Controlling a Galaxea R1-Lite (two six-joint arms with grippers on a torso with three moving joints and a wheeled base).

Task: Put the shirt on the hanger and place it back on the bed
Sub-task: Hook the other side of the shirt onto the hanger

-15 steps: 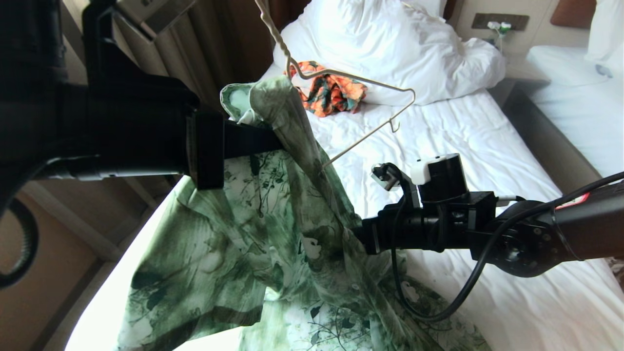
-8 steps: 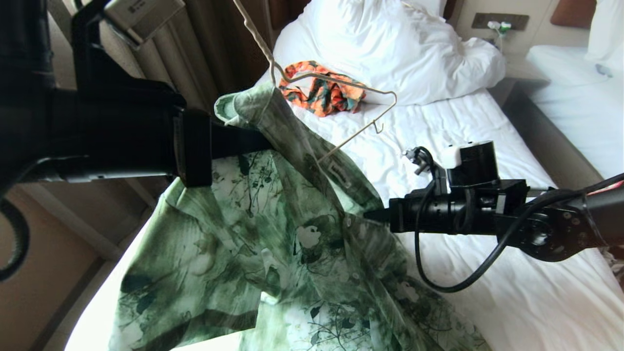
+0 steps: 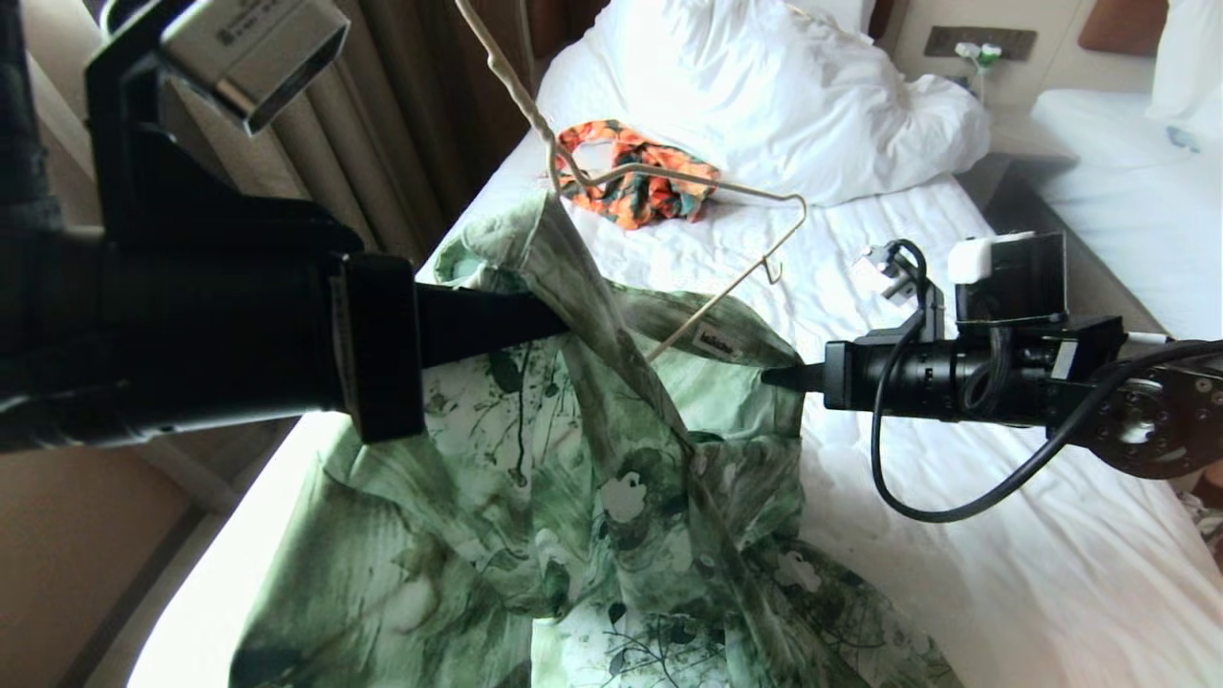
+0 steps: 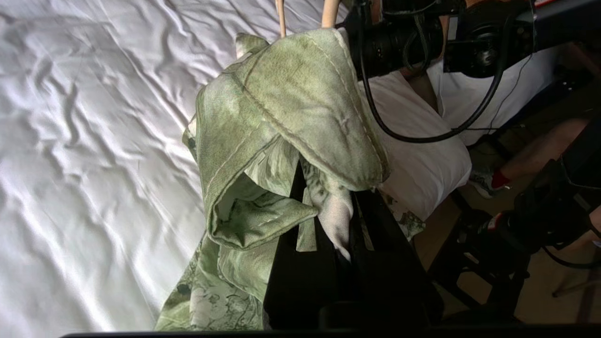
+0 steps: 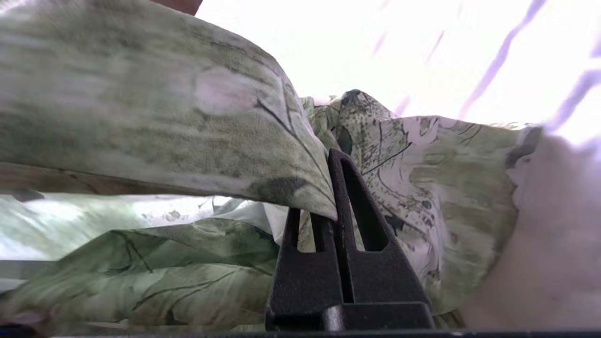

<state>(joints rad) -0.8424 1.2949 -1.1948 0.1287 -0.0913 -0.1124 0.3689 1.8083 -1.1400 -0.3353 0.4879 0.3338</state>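
wrinkled white bed (image 3: 955, 287) | both end effectors (image 3: 559, 320) (image 3: 776, 377) clamp soft leafy shirt (image 3: 573, 497) | thin wire hanger (image 3: 688, 177) inside

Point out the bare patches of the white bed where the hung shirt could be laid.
Bare sheet lies below the right claw, between the green floral shirt and the bed's right edge. A smaller patch sits under the white pillows. Crowded: around the orange patterned garment and cream wire hanger.
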